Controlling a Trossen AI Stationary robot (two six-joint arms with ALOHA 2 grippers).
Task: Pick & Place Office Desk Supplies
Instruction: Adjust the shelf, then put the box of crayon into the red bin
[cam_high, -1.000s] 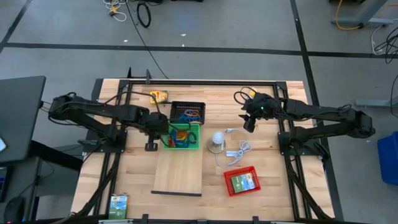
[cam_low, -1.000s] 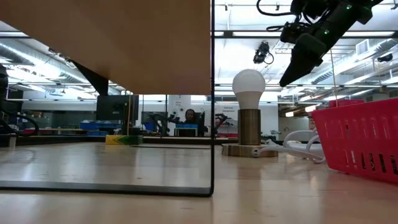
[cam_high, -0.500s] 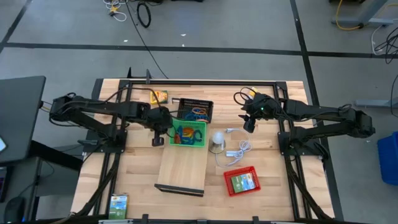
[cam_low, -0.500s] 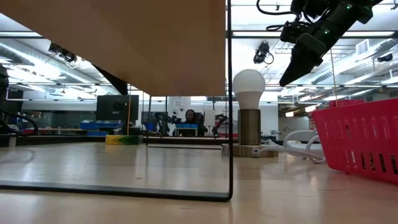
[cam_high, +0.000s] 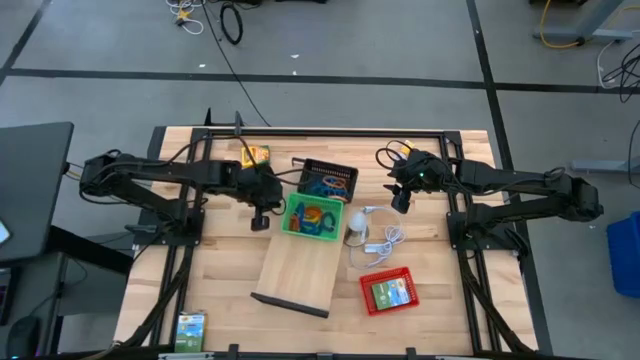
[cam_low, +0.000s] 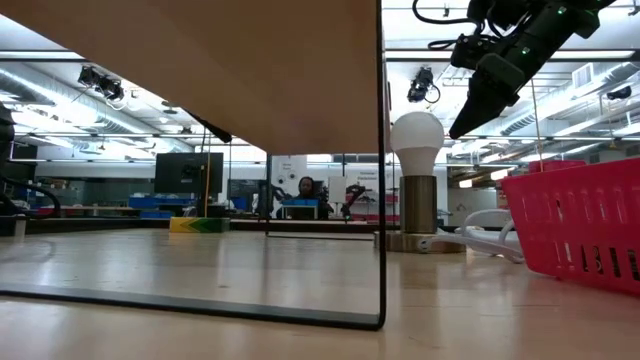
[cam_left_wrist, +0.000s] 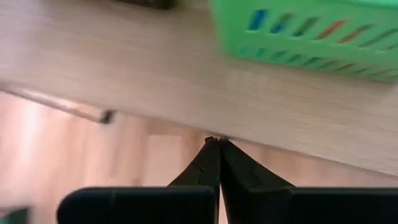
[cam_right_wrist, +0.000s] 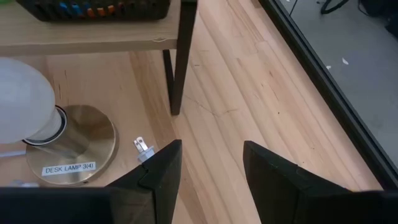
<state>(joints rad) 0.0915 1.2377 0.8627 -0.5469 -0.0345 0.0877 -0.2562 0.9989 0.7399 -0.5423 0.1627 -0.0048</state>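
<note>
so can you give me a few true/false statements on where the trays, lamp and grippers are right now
1. The green tray sits on the raised wooden board. True.
2. The red tray is empty. False: a green card box lies in it.
3. The left gripper has its fingers open. False: they are shut, beside the board's edge.
4. The right gripper hangs open above the table, holding nothing. True.
5. The desk lamp stands inside the black tray. False: it stands on the table beside the board.
</note>
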